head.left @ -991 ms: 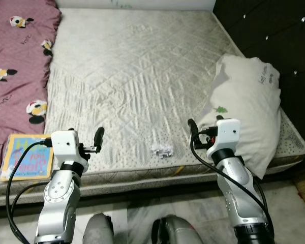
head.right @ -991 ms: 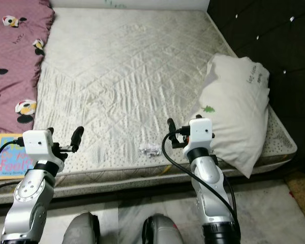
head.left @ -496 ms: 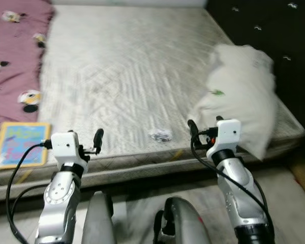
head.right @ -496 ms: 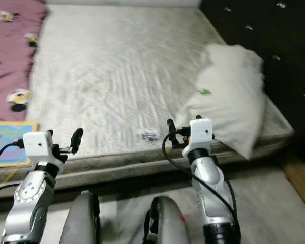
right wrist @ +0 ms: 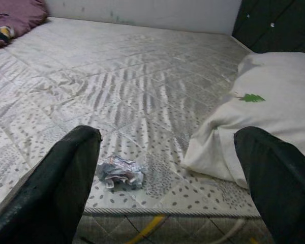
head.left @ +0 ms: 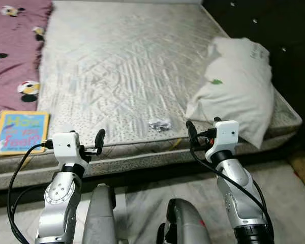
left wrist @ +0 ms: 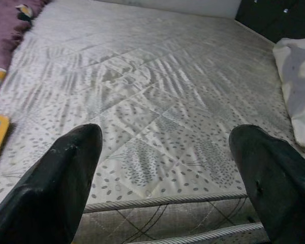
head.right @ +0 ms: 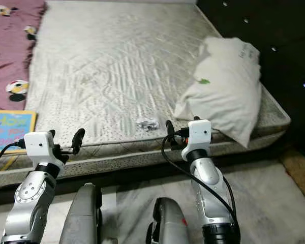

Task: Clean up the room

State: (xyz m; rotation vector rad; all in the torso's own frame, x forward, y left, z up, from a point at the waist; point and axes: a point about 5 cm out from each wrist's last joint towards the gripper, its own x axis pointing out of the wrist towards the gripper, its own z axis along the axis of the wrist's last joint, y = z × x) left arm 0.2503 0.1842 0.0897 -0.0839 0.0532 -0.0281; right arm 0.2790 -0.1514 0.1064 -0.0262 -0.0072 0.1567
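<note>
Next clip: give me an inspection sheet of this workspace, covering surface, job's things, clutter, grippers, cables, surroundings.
Surface: bare quilted mattress, unmade.
Job's things: crumpled paper wad near the mattress's front edge; white pillow at the robot's right side; children's book at the front left corner.
Clutter: maroon cartoon-print blanket along the left side.
Grippers: left gripper open, empty, hanging before the mattress edge; right gripper open, empty, facing the paper wad.
Cables: black cable looping beside the left arm; another black cable along the right arm.
Surroundings: dark tufted headboard at right; pale tiled floor below.
</note>
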